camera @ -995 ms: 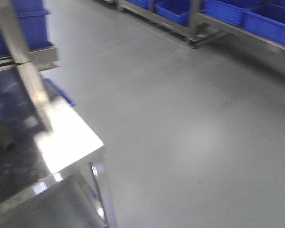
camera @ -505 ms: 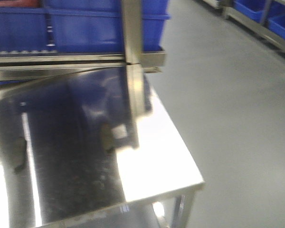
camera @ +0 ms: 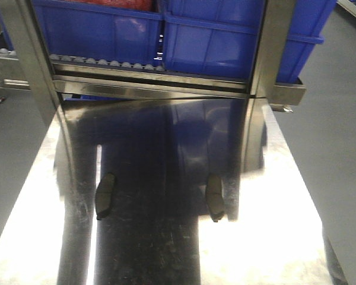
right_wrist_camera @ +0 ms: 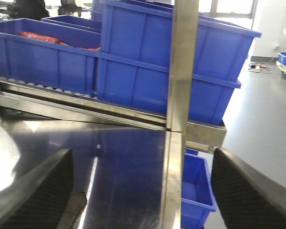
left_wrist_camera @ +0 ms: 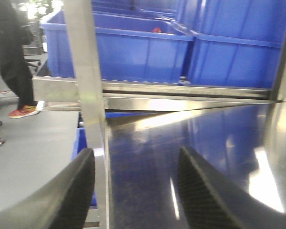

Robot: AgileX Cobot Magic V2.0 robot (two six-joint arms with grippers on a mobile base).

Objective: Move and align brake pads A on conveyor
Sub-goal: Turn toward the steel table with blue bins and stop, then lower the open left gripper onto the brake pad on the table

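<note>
Progress: early, by judgement. Nothing is gripped and nothing is seen aligned. No pad is seen on the roller conveyor rack, so no pad can be counted as delivered. Only two pads are found, and both lie flat on the steel tabletop. Pick-up, carry and alignment are all judged to be left.

Left brake pad: set left of the tabletop's centre line, about midway along its depth, long axis running front to back.

Right brake pad: set right of the tabletop's centre, at about the same depth, lying the same way. It is well apart from the left one. The tabletop's far edge is met by a roller rack carrying blue bins.

Left gripper: fingers spread wide, nothing between them, held over the tabletop's left part. No pad is seen in this wrist view.

Right gripper: fingers spread wide, nothing held, aimed across the tabletop toward its far edge. A dull strip low on the tabletop beside one finger may be the right brake pad; this cannot be told for sure.

Both pads are judged apart from both grippers, with no contact.
</note>
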